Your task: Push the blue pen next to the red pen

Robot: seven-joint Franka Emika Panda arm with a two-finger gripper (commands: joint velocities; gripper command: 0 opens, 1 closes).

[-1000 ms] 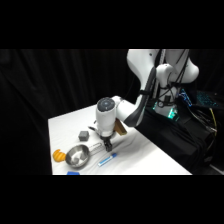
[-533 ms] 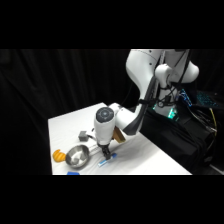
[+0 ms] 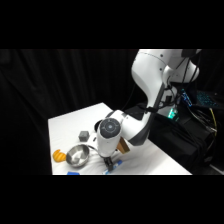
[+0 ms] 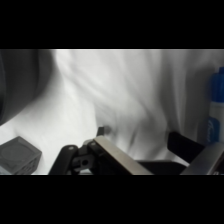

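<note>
The blue pen (image 4: 216, 102) runs along the right edge of the wrist view, light blue with a whitish lower part. It lies to the right of my gripper (image 4: 139, 135), outside the fingers. From the side, only bits of the blue pen (image 3: 107, 171) show under the lowered gripper (image 3: 108, 163) at the table's front edge. The fingers stand apart with nothing between them. The red pen is not in view.
A steel bowl (image 3: 77, 156) sits just left of the gripper, with an orange object (image 3: 59, 156) beyond it. A grey cube (image 3: 83, 135) stands behind the bowl and also shows as the cube (image 4: 17, 155) in the wrist view. A flat darker blue piece (image 3: 74, 173) lies at the front edge.
The arm has swung lower and toward the table's front edge. The gripper has come down beside the bowl and now covers most of the blue pen.
</note>
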